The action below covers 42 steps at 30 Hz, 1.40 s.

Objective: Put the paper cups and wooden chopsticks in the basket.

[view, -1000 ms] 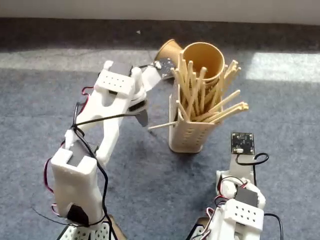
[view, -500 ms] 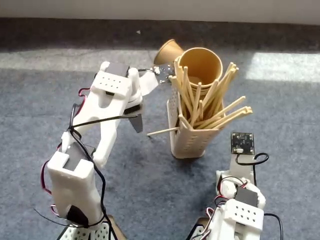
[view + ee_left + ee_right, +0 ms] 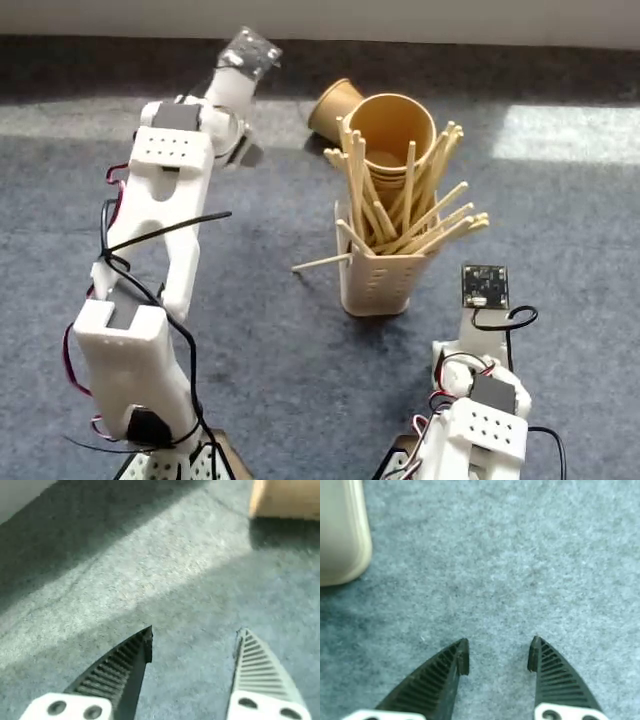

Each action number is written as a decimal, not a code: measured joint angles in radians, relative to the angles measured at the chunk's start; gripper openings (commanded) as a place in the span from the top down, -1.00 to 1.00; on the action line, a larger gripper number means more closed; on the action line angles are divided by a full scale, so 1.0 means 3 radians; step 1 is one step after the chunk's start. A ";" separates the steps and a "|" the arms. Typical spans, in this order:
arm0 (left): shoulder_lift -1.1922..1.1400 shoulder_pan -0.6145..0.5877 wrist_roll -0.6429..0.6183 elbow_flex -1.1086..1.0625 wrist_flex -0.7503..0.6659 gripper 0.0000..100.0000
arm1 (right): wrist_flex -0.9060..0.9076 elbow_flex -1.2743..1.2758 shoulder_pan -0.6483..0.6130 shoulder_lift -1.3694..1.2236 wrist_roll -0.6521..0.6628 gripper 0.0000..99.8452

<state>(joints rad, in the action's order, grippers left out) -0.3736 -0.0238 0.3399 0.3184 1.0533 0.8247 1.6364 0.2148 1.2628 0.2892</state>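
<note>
Left arm (image 3: 165, 200) stretched toward far side of surface (image 3: 280, 350); left hand (image 3: 195, 632) wide open, empty, well apart from basket (image 3: 375, 280). Right arm (image 3: 485, 420) folded near; right hand (image 3: 497, 655) parted, empty, near basket base. In basket: paper cup (image 3: 400, 125), chopsticks (image 3: 400, 215) upright; second cup (image 3: 335, 105) lying behind it.

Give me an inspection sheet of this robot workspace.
Surface: grey carpet, sunlit patch at the far right.
Job's things: basket upright, holding chopsticks and one cup; one chopstick pokes out its side; second cup lies behind it.
Clutter: nothing seen.
Claws: left claw open over bare carpet; right claw open, basket near it.
Cables: wires run along the left arm; black loop by the right arm.
Surroundings: pale wall at the far edge.
</note>
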 measured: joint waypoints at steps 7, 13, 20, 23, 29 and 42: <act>-0.0322 -0.0205 -0.1325 0.0107 -0.1366 0.49 | 0.0000 0.0000 0.0000 0.0000 0.0000 0.60; -0.1176 0.0133 -0.2051 0.0767 -0.1831 0.49 | 0.0000 0.0000 0.0000 0.0000 0.0000 0.60; -0.1933 0.0389 -0.2138 0.1969 -0.1637 0.49 | 0.0000 0.0000 -0.0113 0.0000 0.0000 0.60; -0.2174 0.0425 -0.2148 0.2465 -0.1442 0.49 | 0.0000 0.0005 -0.0179 0.0000 0.0000 0.60; -0.2588 0.0430 -0.2148 0.3023 -0.1330 0.49 | 0.0000 0.0005 -0.0199 0.0000 0.0000 0.60; -0.2726 0.0762 -0.2358 0.3069 -0.1304 0.49 | 0.0000 0.0005 -0.0199 0.0000 0.0000 0.60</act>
<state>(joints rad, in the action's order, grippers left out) -1.1914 0.2048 -0.3675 1.2390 0.6621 0.8247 1.6379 0.1550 1.2628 0.2892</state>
